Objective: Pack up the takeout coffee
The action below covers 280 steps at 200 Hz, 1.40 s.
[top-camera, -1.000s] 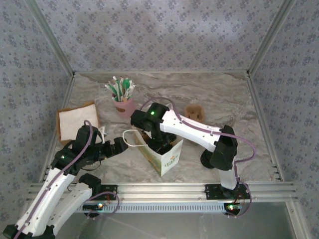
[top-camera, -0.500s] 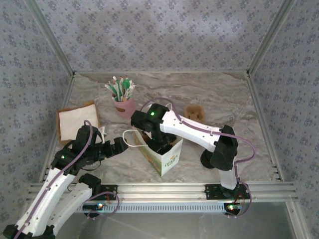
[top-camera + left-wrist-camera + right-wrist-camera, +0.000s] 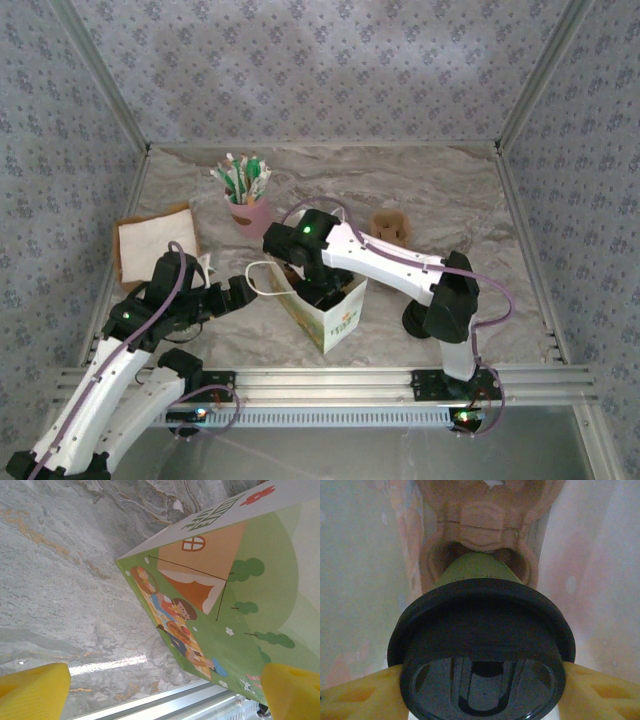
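Note:
The takeout coffee (image 3: 482, 650), a cup with a round black lid, hangs inside the white picture bag (image 3: 338, 318). My right gripper (image 3: 482, 692) is shut on it, a yellow finger (image 3: 355, 695) pressing each side of the lid. Below the cup, a brown moulded carrier (image 3: 485, 517) lies at the bag's bottom. From above, the right gripper (image 3: 315, 285) reaches down into the bag's open top. My left gripper (image 3: 240, 292) stands open just left of the bag, its yellow fingertips (image 3: 30, 690) wide apart and holding nothing. The bag's printed side (image 3: 225, 595) faces it.
A pink cup of sachets and stirrers (image 3: 248, 200) stands at the back left. White napkins on a brown tray (image 3: 155, 245) lie at the far left. A brown cup carrier (image 3: 392, 225) sits behind the right arm. The metal rail (image 3: 330, 380) runs along the near edge.

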{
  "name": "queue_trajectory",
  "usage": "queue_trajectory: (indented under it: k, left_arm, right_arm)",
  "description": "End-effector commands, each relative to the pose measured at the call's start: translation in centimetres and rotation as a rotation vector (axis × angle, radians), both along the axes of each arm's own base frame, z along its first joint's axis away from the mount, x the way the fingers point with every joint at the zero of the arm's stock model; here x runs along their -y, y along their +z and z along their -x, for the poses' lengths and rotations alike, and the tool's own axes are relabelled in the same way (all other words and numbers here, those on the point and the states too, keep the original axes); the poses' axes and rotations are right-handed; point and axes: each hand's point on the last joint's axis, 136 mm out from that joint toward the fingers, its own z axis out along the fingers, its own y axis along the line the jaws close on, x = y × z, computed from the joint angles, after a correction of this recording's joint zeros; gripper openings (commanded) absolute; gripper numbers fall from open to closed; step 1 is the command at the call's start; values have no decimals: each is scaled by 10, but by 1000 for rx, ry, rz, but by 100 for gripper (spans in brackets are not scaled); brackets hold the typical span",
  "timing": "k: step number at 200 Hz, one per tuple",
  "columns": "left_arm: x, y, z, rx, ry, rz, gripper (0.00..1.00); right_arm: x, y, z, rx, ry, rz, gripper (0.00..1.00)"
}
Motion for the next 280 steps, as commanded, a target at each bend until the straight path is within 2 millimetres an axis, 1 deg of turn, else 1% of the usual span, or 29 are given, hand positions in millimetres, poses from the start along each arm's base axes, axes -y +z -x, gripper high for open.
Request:
queue_trajectory:
  k: [1, 46, 110, 280]
  left_arm:
    - [-2, 5, 2, 8, 8, -1, 98]
    - [-2, 5, 2, 7, 9, -3, 98]
    - [-2, 5, 2, 9, 9, -3, 98]
    - [-3, 7, 3, 12, 9, -6, 98]
  right_arm:
    - [5, 3, 3, 2, 5, -3, 70]
    - [4, -1, 2, -4, -1, -11, 70]
    - [3, -13, 2, -23, -7, -10, 70]
    - [1, -15, 2, -30, -4, -12, 70]
